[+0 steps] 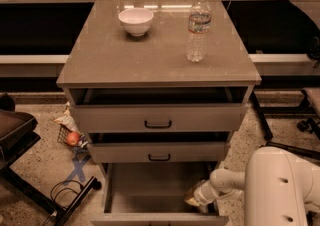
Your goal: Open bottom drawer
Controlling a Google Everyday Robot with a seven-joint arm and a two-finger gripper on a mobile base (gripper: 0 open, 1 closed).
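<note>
Jaws sit inside pulled-out bottom drawer [150, 201], at its R wall nr front; spread can't tell.

The cabinet [150, 55] has its bottom drawer [159, 218] pulled well out. The gripper [195, 201] sits inside it by the right wall. On the cabinet top stand a white bowl [135, 20] and a water bottle [198, 29].
</note>
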